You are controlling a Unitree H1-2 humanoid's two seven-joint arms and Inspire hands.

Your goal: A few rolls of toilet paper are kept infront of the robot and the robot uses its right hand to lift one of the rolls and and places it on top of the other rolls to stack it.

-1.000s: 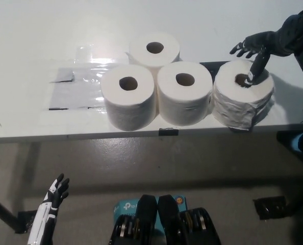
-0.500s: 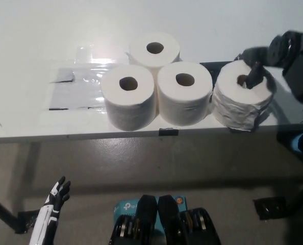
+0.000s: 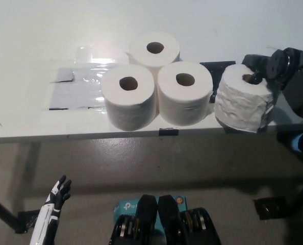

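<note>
Right hand: the black right hand [image 3: 266, 65] grips the wrapped roll [image 3: 243, 104] at its top far edge, one finger hooked into the core hole.
Wrapped roll: it sits at the table's [image 3: 29, 51] right front, just apart from the other rolls.
Three rolls: the front-left roll [image 3: 128, 97] and front-middle roll [image 3: 185, 93] stand side by side and touching; the back roll [image 3: 154, 49] stands behind them, upright.
Left hand: the white left hand [image 3: 57, 194] hangs low at the lower left, below the table, fingers spread, holding nothing.
Table marks: a clear plastic sheet [image 3: 75, 87] lies left of the rolls.
</note>
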